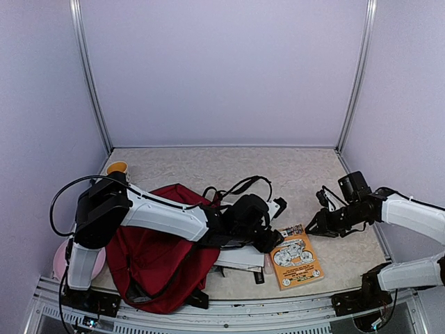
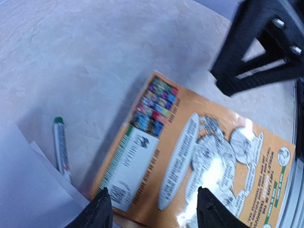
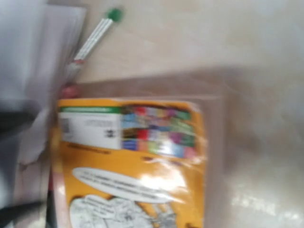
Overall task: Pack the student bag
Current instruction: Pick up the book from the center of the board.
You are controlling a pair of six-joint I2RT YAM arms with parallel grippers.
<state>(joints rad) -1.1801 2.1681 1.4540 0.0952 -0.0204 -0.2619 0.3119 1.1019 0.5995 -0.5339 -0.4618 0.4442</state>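
Seen from above, the student bag (image 1: 156, 261), a large dark red fabric backpack with black straps, lies slumped on the table (image 1: 208, 163) at the lower left of the frame; its long axis runs roughly up and down the picture, and its straps loop out toward the centre from its upper right; whether its mouth gapes I cannot tell, as the left arm (image 1: 167, 216) crosses over it. The left pincer (image 1: 272, 243) sits in the lower centre, so the bag lies to its left, back along its own arm; the left arm is plainly the nearer one to the bag. In the left wrist view its two black fingertips (image 2: 100, 211) stand apart with nothing between them, poised over the near edge of an orange illustrated booklet (image 2: 199, 156); a white marker with a green cap (image 2: 61, 147) and a sheet of white paper (image 2: 21, 190) lie at the lower left of that view. Further right, the right pincer (image 1: 316, 224) hangs beside the booklet's upper right corner, well apart from the bag; its jaws are slightly open. By my judgement, anything picked up here must travel leftward in the frame to reach the bag.
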